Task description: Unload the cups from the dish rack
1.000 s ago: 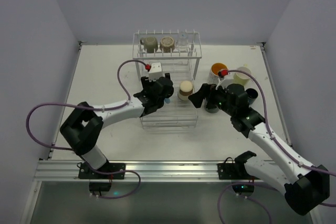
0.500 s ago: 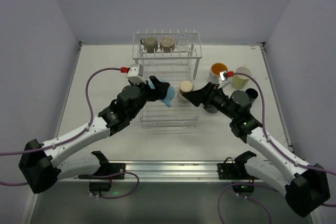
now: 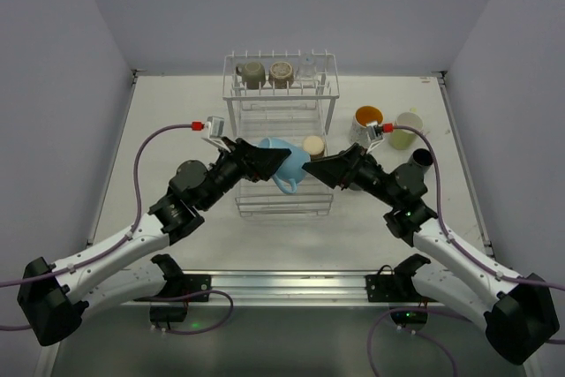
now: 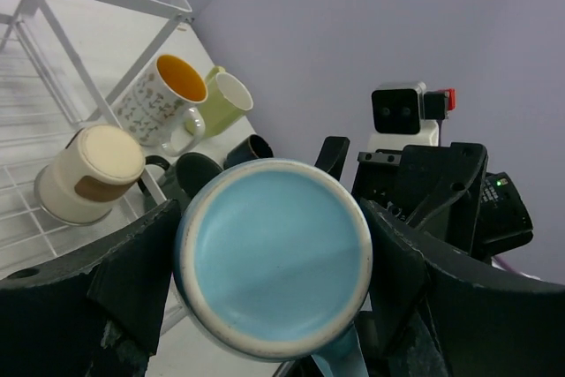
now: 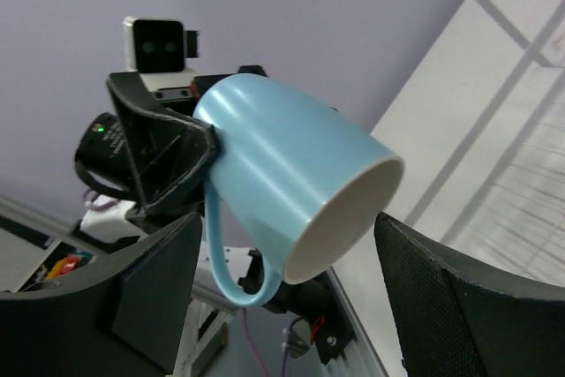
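Note:
My left gripper [image 3: 269, 158] is shut on the light blue cup [image 3: 288, 165] and holds it on its side in the air over the white dish rack's [image 3: 265, 207] lower basket. In the left wrist view the cup's base [image 4: 274, 258] fills the space between the fingers [image 4: 132, 275]. My right gripper [image 3: 322, 169] is open, facing the cup's mouth [image 5: 344, 218], its fingers [image 5: 468, 297] on either side and not touching. A tan cup [image 3: 312, 146] lies in the lower basket. An olive cup [image 3: 252, 74], a brown cup [image 3: 281, 72] and a clear glass [image 3: 307, 66] stand on the upper shelf.
On the table right of the rack stand a white cup with an orange inside [image 3: 367, 120], a pale yellow-green cup [image 3: 406, 128] and a dark green cup [image 3: 422, 160]. Grey walls close in the table at the back and on both sides.
My left arm has lifted the light blue cup out of the lower basket and carried it right. My right gripper has moved left to meet the cup's mouth.

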Robot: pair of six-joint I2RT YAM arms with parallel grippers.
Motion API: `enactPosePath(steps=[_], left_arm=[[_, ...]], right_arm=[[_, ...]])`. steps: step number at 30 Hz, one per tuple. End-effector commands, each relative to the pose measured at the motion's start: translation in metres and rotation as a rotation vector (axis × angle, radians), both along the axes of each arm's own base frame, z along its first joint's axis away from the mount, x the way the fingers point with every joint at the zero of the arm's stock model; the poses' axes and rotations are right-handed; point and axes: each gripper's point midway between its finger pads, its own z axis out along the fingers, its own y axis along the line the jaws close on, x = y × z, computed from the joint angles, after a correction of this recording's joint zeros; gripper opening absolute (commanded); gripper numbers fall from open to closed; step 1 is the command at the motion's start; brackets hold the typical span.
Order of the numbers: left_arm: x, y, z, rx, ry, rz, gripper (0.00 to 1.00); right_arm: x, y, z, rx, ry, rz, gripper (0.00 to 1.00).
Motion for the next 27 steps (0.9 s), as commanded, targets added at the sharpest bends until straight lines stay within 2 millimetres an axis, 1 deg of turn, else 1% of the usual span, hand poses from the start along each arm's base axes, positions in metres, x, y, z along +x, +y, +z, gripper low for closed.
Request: enactPosePath(steps=[1, 3, 4, 5, 7, 8, 10, 12, 15, 16, 19, 20, 21, 22, 24, 25, 26, 27], left_arm=[[-0.018, -0.001, 0.061, -0.222, -0.116, -0.078, 0.11], [-0.022, -0.005, 0.065, -0.236, -0.126, -0.116, 0.12], [-0.026, -0.008, 0.069, -0.258, -0.132, -0.14, 0.12], [-0.027, -0.008, 0.07, -0.266, -0.135, -0.146, 0.12], [-0.029, -0.007, 0.074, -0.295, -0.148, -0.157, 0.12], [-0.031, -0.008, 0.075, -0.307, -0.146, -0.167, 0.12], [-0.034, -0.01, 0.074, -0.321, -0.146, -0.186, 0.13], [-0.035, -0.014, 0.07, -0.321, -0.132, -0.2, 0.13], [-0.038, -0.017, 0.063, -0.33, -0.118, -0.225, 0.15], [-0.039, -0.017, 0.065, -0.337, -0.121, -0.23, 0.16], [-0.041, -0.018, 0.064, -0.335, -0.12, -0.236, 0.25], [-0.041, -0.017, 0.064, -0.335, -0.123, -0.235, 0.34], [-0.041, -0.018, 0.064, -0.335, -0.123, -0.238, 0.38], [-0.042, -0.017, 0.065, -0.334, -0.125, -0.241, 0.47], [-0.042, -0.017, 0.062, -0.323, -0.125, -0.236, 0.55], [-0.042, -0.016, 0.063, -0.318, -0.128, -0.233, 0.61], [-0.043, -0.014, 0.065, -0.316, -0.135, -0.227, 0.71], [-0.042, -0.014, 0.063, -0.306, -0.129, -0.222, 0.76]], right_arm=[[-0.027, 0.007, 0.043, 0.115, -0.113, 0.11, 0.8], [-0.03, 0.01, 0.043, 0.129, -0.107, 0.134, 0.77], [-0.035, 0.011, 0.05, 0.157, -0.118, 0.15, 0.75], [-0.036, 0.012, 0.048, 0.167, -0.118, 0.156, 0.71], [-0.039, 0.011, 0.052, 0.193, -0.126, 0.163, 0.68], [-0.04, 0.011, 0.053, 0.199, -0.13, 0.164, 0.63], [-0.042, 0.011, 0.057, 0.212, -0.143, 0.167, 0.59], [-0.044, 0.011, 0.062, 0.226, -0.154, 0.168, 0.54], [-0.046, 0.011, 0.071, 0.255, -0.176, 0.171, 0.5], [-0.045, 0.011, 0.073, 0.26, -0.179, 0.169, 0.5], [-0.045, 0.013, 0.077, 0.275, -0.182, 0.18, 0.48], [-0.043, 0.016, 0.075, 0.273, -0.174, 0.184, 0.46], [-0.042, 0.016, 0.075, 0.28, -0.172, 0.182, 0.43], [-0.041, 0.017, 0.074, 0.284, -0.167, 0.186, 0.35], [-0.041, 0.019, 0.073, 0.286, -0.162, 0.187, 0.27], [-0.039, 0.019, 0.071, 0.286, -0.155, 0.18, 0.09], [-0.037, 0.019, 0.068, 0.281, -0.147, 0.173, 0.0], [-0.036, 0.018, 0.068, 0.28, -0.149, 0.161, 0.0]])
